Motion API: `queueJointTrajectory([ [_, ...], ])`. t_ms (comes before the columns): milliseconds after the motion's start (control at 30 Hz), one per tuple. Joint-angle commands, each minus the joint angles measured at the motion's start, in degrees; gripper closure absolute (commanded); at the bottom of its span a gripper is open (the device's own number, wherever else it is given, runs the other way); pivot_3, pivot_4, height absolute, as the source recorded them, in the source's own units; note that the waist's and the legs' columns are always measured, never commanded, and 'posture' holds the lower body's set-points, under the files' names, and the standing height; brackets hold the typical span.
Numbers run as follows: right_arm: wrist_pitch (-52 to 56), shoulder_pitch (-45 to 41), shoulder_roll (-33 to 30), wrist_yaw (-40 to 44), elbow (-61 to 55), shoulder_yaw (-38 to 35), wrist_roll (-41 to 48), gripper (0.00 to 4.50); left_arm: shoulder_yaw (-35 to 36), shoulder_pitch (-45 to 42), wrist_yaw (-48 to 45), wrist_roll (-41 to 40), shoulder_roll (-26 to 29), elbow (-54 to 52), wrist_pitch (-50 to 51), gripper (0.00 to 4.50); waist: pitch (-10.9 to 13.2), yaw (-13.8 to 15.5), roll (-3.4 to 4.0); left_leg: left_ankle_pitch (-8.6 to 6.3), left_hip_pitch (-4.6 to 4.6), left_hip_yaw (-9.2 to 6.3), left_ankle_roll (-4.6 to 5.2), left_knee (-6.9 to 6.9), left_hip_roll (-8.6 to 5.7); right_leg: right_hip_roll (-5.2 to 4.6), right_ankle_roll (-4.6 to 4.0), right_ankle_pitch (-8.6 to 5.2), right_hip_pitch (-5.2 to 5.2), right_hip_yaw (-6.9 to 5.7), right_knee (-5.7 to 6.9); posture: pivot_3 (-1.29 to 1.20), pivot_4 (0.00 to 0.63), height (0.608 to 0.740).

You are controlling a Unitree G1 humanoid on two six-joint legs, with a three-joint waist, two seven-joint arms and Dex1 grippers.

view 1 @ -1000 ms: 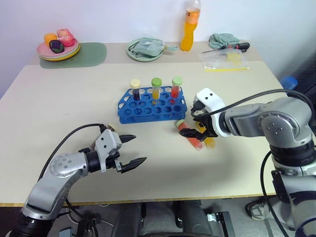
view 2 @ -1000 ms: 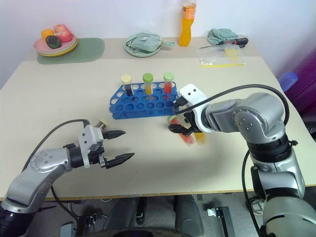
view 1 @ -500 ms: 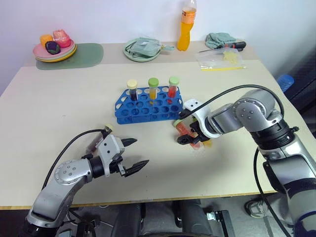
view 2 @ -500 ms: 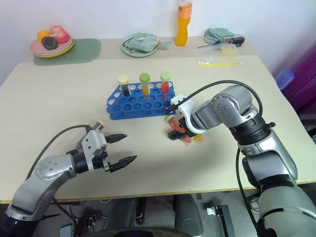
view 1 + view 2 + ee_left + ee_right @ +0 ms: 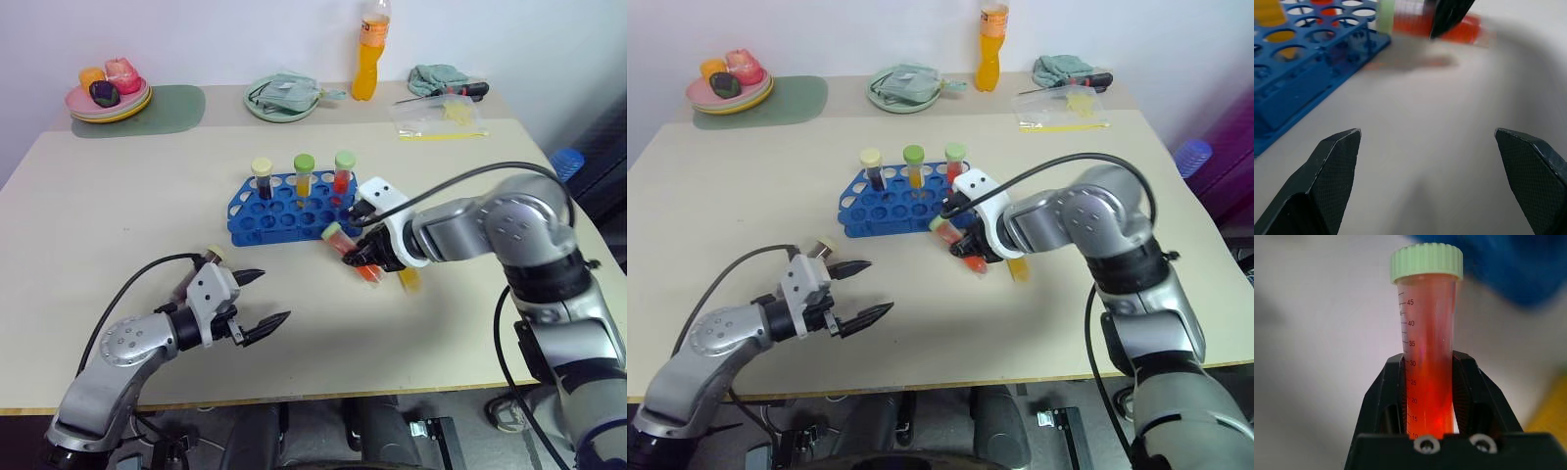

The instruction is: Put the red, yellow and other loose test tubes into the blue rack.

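The blue rack (image 5: pixel 290 211) stands mid-table with three capped tubes upright in its back row. My right gripper (image 5: pixel 357 258) is shut on a red test tube (image 5: pixel 1427 357) with a green cap. It holds the tube tilted, cap toward the rack, just in front of the rack's right end. A yellow test tube (image 5: pixel 409 279) lies on the table right beside that gripper. A dark tube with a cream cap (image 5: pixel 212 254) lies behind my left wrist. My left gripper (image 5: pixel 261 300) is open and empty, in front of the rack's left end.
Along the back stand an orange drink bottle (image 5: pixel 371 59), a green plate (image 5: pixel 284 101) holding a cloth, stacked plates (image 5: pixel 108 98) on a green mat, and a clear zip bag (image 5: pixel 443 117). A folded cloth with a screwdriver (image 5: pixel 441 76) lies at the back right.
My right gripper has shut on the red tube and carried it left, toward the rack, with the cap end tipped up. The left gripper stays open in the same spot.
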Motion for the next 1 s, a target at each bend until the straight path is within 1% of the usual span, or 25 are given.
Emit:
queueJointTrajectory([
  [33,-14.07,5.89,-3.13,8.28,-14.51,-5.29,-5.1,3.69,2.33,0.8,0.33,-1.08,0.05,-1.13,-0.59,0.0,-0.01,0.03,-0.02,0.0,-0.01,0.0,0.0,0.0,0.0,0.0,0.01,0.0,0.0,0.0,0.0,0.0,0.15,0.74],
  [100,-23.31,10.08,-2.73,10.78,-17.1,-5.99,-11.12,3.69,2.93,0.79,0.58,-1.74,-0.29,-1.05,-0.43,0.0,-0.02,-0.11,-0.02,0.0,-0.01,0.01,0.01,0.01,0.0,0.01,0.01,-0.01,0.03,-0.02,-0.06,0.0,0.15,0.74],
  [167,-34.4,13.38,0.29,9.69,-15.18,-3.54,-21.03,3.69,2.9,0.12,0.88,-2.53,-0.98,-0.67,0.18,0.0,-0.02,-0.2,-0.03,0.0,0.04,0.04,0.0,0.06,0.01,0.03,0.01,-0.01,0.06,-0.01,-0.06,0.0,0.15,0.74],
  [200,-41.23,14.84,3.49,9.03,-12.35,-2.13,-26.01,3.69,2.61,-0.7,1.26,-3.0,-1.7,-0.04,0.64,0.0,-0.03,-0.32,-0.05,0.0,0.07,0.07,0.0,0.09,0.03,0.04,0.01,-0.01,0.07,0.0,-0.04,0.0,0.15,0.74],
  [267,-55.7,16.84,11.71,5.71,-2.98,0.69,-36.43,3.69,1.46,-2.73,2.58,-3.39,-4.03,1.52,1.22,0.0,-0.05,-0.42,-0.05,0.01,0.24,0.13,-0.01,0.09,0.11,0.14,-0.03,-0.03,0.18,0.04,-0.02,0.0,0.15,0.74],
  [333,-66.99,18.53,16.01,4.75,4.63,4.27,-45.93,3.69,0.26,-3.98,3.24,-2.28,-5.3,2.6,0.99,0.0,-0.06,-0.42,-0.04,0.02,0.3,0.13,-0.03,0.1,0.15,0.3,-0.07,-0.04,0.21,0.07,0.03,0.0,0.15,0.74],
  [400,-73.41,19.76,19.74,3.98,9.23,4.39,-50.26,3.69,-0.11,-4.42,3.3,-1.79,-5.53,2.79,0.98,0.0,-0.06,-0.22,-0.04,0.02,0.28,0.11,-0.04,0.05,0.15,0.34,0.0,0.0,0.16,0.07,0.11,0.0,0.15,0.74],
  [500,-79.08,20.54,24.62,4.1,13.85,2.49,-51.98,3.69,0.11,-4.96,3.61,-2.48,-5.68,2.12,1.31,0.0,-0.04,-0.27,-0.01,0.02,0.22,0.1,-0.05,0.01,0.16,0.3,0.02,0.02,0.02,0.11,0.25,0.0,0.15,0.74],
  [567,-81.43,20.49,26.2,4.4,16.62,1.94,-53.77,3.69,0.41,-5.16,3.61,-2.91,-5.56,1.76,1.51,0.0,-0.04,-0.29,-0.01,0.03,0.22,0.08,-0.07,0.0,0.17,0.3,0.01,0.01,0.02,0.11,0.26,0.0,0.15,0.74],
  [733,-84.39,20.82,28.4,5.56,20.1,0.33,-56.31,3.69,1.3,-5.09,3.37,-3.61,-4.73,1.11,1.78,0.0,-0.04,-0.28,-0.01,0.06,0.3,0.04,-0.12,0.01,0.19,0.3,-0.07,-0.03,0.04,0.11,0.4,0.0,0.15,0.74],
  [1000,-86.91,22.6,30.16,6.58,23.58,-1.7,-58.75,3.69,1.9,-4.55,3.59,-4.07,-3.98,0.03,1.98,0.0,-0.04,-0.3,0.0,0.07,0.32,0.03,-0.12,0.01,0.19,0.3,-0.12,-0.06,0.03,0.11,0.47,0.0,0.15,0.74],
])
